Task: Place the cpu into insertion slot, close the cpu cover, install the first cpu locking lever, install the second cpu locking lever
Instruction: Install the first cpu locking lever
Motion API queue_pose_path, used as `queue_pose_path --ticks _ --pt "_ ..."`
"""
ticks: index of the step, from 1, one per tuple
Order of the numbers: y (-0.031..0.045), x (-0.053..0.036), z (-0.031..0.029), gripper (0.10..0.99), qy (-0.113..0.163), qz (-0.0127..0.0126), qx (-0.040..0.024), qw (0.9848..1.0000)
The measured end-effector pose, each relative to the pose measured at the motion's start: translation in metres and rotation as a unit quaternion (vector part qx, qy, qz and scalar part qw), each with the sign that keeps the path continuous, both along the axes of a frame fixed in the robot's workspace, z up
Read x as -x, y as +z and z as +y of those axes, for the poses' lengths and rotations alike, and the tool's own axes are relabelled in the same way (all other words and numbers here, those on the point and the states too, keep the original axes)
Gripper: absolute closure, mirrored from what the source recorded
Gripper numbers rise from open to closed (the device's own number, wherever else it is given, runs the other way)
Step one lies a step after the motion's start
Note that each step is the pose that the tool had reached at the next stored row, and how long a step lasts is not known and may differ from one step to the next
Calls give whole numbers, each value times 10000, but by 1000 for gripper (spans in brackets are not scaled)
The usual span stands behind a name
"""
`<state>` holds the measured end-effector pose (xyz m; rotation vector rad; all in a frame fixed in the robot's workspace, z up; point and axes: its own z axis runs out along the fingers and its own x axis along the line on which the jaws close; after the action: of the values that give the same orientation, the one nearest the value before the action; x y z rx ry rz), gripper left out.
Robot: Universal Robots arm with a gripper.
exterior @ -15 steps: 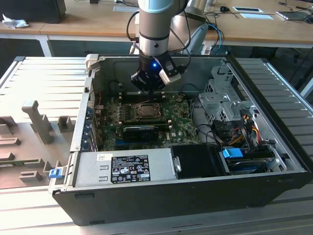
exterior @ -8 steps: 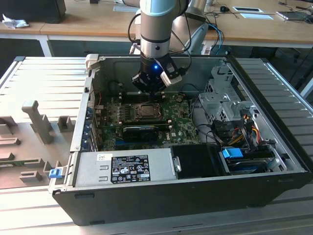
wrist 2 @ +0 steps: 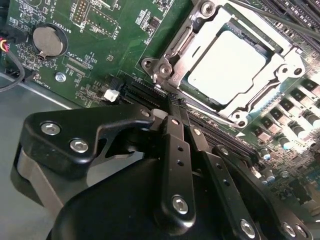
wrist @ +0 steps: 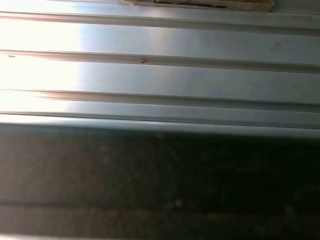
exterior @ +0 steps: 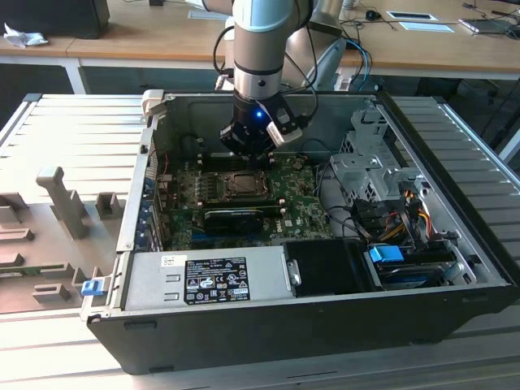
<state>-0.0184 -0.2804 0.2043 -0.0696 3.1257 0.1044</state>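
The cpu (wrist 2: 227, 67), a pale silvery square, lies in the insertion slot (exterior: 242, 185) on the green motherboard (wrist 2: 120, 45). The cpu cover (wrist 2: 176, 50), a thin metal frame, lies flat around the chip's top. My gripper (wrist 2: 175, 101) hangs just off one corner of the socket with its black fingers (wrist 2: 176, 145) drawn together and nothing between them. In the exterior view the gripper (exterior: 253, 157) hovers low over the board just behind the socket. I cannot make out how the locking levers stand.
The open computer case (exterior: 455, 162) walls in the board. A long black card (exterior: 236, 218) sits in front of the socket, a power supply (exterior: 215, 280) at the front, and a drive cage with cables (exterior: 382, 187) at the exterior view's right. A coin battery (wrist 2: 48, 41) is on the board.
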Motion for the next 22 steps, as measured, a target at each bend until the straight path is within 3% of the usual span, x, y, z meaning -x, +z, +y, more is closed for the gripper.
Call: queue_pose_path --ticks 9,11,12,14,18,20,22 --pt "-18 0 -26 980 0 -2 23 10000" --pt "-25 -1 -28 980 1 -1 -8 10000" --pt "-27 -1 -27 980 0 -1 -59 10000" --pt "-25 -1 -27 980 0 -2 -62 10000" --pt "73 -2 -27 980 1 -1 -26 10000" --pt "179 -2 -27 980 0 -1 30 10000" --pt "179 -2 -32 980 1 -1 30 10000"
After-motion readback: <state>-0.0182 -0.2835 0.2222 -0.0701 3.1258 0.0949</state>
